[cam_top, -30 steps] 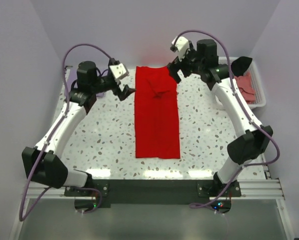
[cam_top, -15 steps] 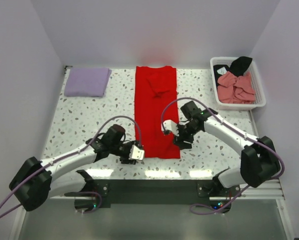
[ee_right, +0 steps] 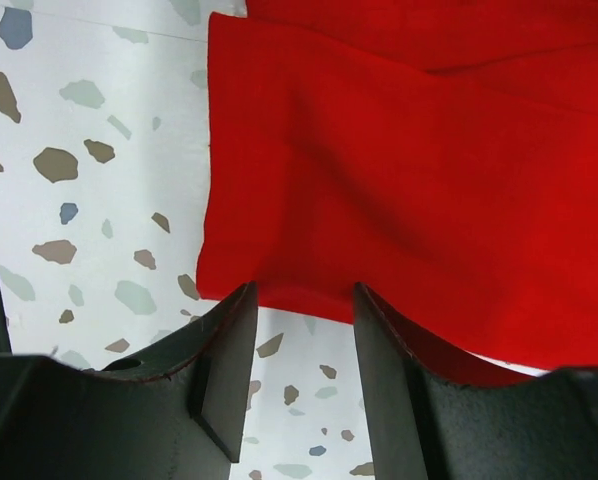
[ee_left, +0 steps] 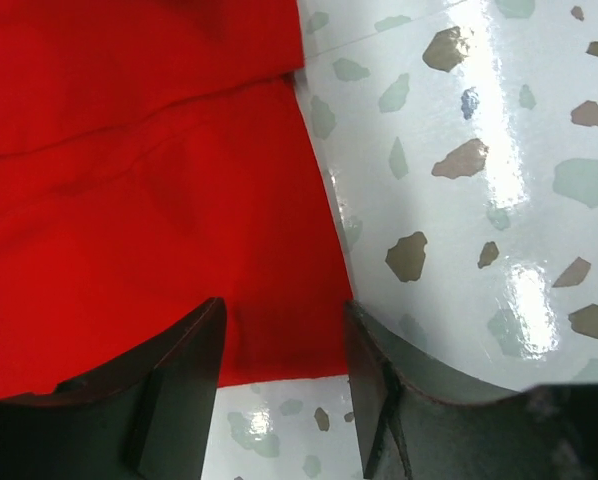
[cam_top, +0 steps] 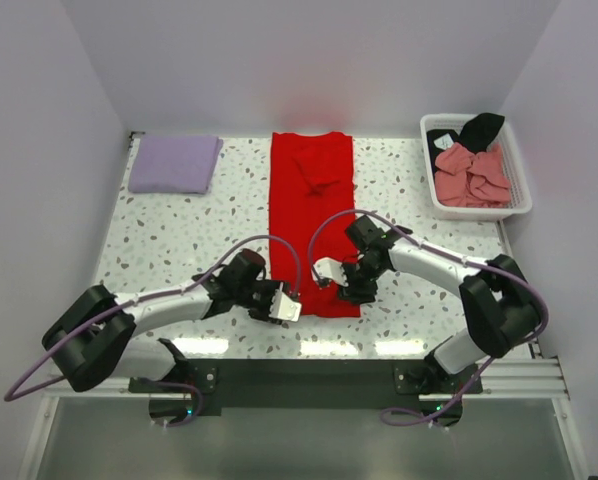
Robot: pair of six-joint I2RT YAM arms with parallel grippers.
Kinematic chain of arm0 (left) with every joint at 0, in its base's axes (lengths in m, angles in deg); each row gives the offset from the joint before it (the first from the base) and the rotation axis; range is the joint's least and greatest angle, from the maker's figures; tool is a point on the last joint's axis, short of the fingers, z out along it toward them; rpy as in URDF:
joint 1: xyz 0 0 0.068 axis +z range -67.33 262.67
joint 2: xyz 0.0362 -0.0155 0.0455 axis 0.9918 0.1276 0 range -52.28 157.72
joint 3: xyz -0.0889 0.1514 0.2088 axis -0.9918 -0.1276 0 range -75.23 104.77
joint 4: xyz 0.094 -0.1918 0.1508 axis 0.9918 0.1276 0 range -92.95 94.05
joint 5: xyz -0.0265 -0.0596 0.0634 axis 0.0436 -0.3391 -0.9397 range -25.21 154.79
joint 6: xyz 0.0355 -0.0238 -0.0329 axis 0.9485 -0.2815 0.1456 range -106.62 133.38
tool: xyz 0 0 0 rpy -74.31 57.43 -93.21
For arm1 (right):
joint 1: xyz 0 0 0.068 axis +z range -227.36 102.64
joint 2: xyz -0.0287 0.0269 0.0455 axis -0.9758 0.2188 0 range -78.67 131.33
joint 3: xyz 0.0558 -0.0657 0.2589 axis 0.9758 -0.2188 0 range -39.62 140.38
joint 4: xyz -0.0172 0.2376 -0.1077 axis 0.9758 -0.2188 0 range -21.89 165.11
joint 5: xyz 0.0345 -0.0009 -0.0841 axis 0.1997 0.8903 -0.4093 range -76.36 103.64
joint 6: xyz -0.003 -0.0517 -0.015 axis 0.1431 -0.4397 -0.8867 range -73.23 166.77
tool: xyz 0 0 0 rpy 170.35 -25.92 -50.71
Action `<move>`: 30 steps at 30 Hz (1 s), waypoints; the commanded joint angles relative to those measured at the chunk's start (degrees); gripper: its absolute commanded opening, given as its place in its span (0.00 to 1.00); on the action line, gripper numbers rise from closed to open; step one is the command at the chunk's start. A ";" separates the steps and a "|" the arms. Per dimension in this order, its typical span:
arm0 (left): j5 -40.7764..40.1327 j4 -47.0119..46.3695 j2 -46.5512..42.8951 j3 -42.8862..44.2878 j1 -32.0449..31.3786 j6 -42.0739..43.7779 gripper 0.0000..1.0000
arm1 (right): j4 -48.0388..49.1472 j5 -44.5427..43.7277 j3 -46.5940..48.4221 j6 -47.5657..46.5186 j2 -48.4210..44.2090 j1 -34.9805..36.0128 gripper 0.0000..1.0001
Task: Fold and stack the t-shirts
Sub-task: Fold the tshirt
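A bright red t-shirt (cam_top: 312, 220), folded into a long strip, lies flat down the middle of the table. My left gripper (cam_top: 279, 301) sits low at its near left corner. In the left wrist view the gripper (ee_left: 284, 340) is open, its fingers (ee_left: 184, 385) straddling the red hem (ee_left: 279, 335) just inside the corner. My right gripper (cam_top: 351, 291) is at the near right corner, open (ee_right: 301, 315), with the hem of the red cloth (ee_right: 409, 170) between its fingertips. A folded lavender t-shirt (cam_top: 175, 163) lies at the back left.
A white slatted basket (cam_top: 520, 182) at the back right holds a crumpled salmon-pink shirt (cam_top: 471, 175) and a black one (cam_top: 479, 128). The speckled table (cam_top: 179, 230) lies bare on either side of the red strip. Walls close in on the left, right and back.
Both arms swung from the far end of the red t-shirt to its near corners, uncovering the lavender shirt and the basket. Both pairs of jaws have narrowed.
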 commanded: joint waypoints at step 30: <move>2.66 12.16 1.05 0.12 -0.29 11.91 0.24 | -1.16 1.60 -5.03 -2.49 -4.53 5.93 0.52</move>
